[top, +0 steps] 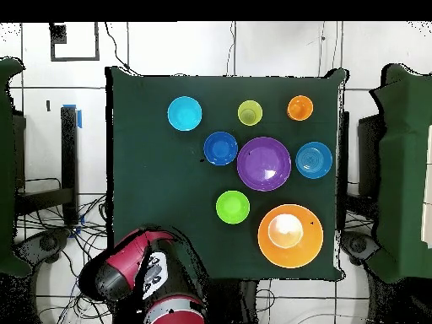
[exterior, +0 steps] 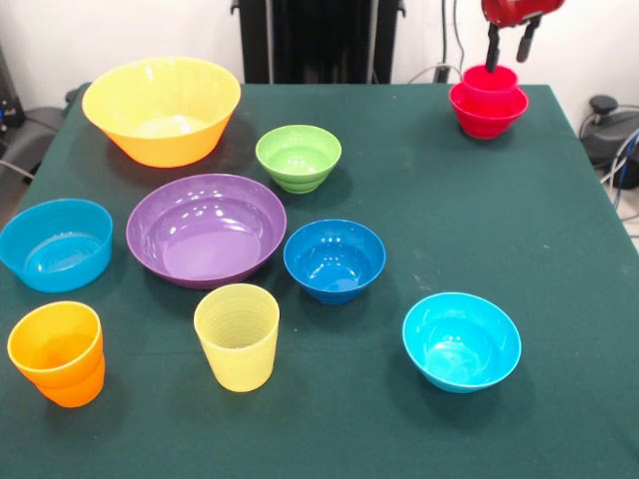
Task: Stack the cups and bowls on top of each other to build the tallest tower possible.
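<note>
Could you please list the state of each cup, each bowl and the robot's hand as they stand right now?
hand: open, above the red cup
red cup: upright, nested in the red bowl
yellow cup: upright, empty
orange cup: upright, empty
yellow-orange bowl: upright, empty
purple bowl: upright, empty
green bowl: upright, empty
dark blue bowl: upright, empty
cyan bowl: upright, empty
light blue bowl: upright, empty

We see no readable text, labels, brands or nos. anywhere: none on the cups, bowls or worktop, in either view.
</note>
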Robot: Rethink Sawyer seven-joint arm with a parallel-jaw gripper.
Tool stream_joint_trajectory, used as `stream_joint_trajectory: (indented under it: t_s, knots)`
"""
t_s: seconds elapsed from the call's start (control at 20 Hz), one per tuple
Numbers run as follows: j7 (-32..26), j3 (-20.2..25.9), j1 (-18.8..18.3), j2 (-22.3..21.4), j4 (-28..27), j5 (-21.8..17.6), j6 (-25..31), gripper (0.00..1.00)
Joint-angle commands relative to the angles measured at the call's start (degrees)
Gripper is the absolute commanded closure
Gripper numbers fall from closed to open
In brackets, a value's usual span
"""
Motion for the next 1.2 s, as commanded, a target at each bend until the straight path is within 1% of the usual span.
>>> stream_joint_trajectory:
  t_s: [0.05,0.2,0.4,0.55,0.9,1.2]
  knots:
    - [2.9,3.4,-0.9,1.2,-2.4,1.1,0.7,0.00]
    - [3.7,2.7,-0.4,1.1,-2.8,0.5,-1.6,0.00]
    - [5.2,1.2,0.4,1.6,-2.6,0.7,-1.7,0.00]
    - [4.8,2.3,-0.5,1.3,-1.7,1.4,-1.1,0.00]
    - [1.6,5.9,-4.1,-1.9,-1.2,4.3,3.7,0.00]
    - [-2.8,8.2,-7.3,-4.6,-1.7,5.4,8.8,0.00]
